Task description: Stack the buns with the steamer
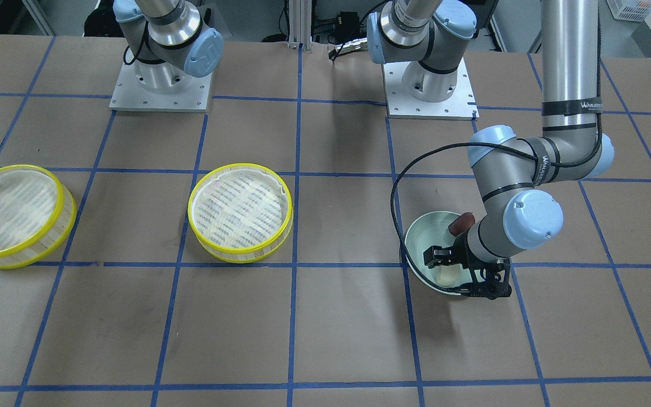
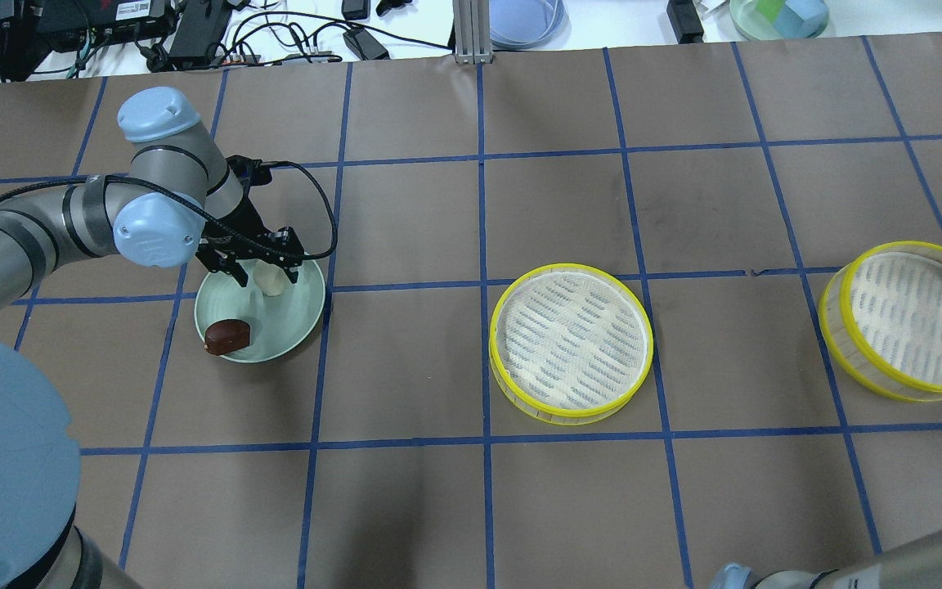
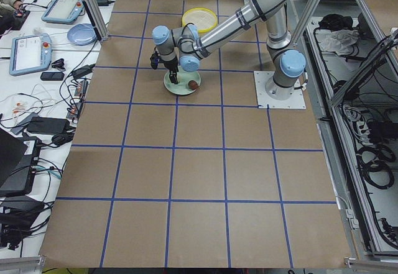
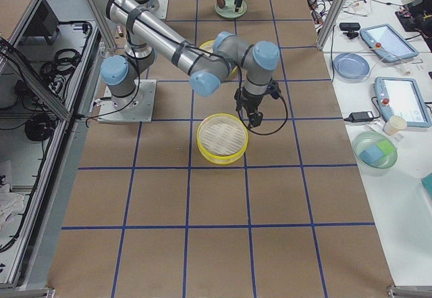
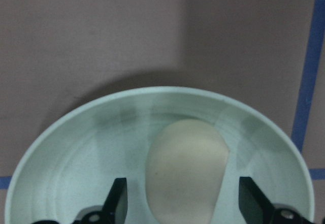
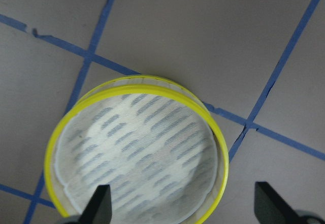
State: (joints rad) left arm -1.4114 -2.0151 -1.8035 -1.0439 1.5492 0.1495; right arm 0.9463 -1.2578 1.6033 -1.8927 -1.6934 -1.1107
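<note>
The cream-white bun (image 5: 187,170) and the dark reddish-brown bun (image 2: 227,334) lie on a pale green plate (image 2: 301,321). My left gripper (image 2: 258,268) is low over the plate, open, one finger on each side of the cream bun with gaps showing in the left wrist view. The brown bun lies beside it, untouched. Two yellow-rimmed steamer trays stand empty: one mid-table (image 2: 571,343), one at the far right (image 2: 912,315). My right gripper (image 6: 185,206) is open and empty, hovering above the far-right tray (image 6: 137,153).
The table is brown paper with a blue tape grid. Both arm bases (image 1: 160,85) stand at the robot's edge. A cable loops from the left wrist (image 2: 320,204) over the plate. Tablets, bowls and cables lie off the table on the operators' side.
</note>
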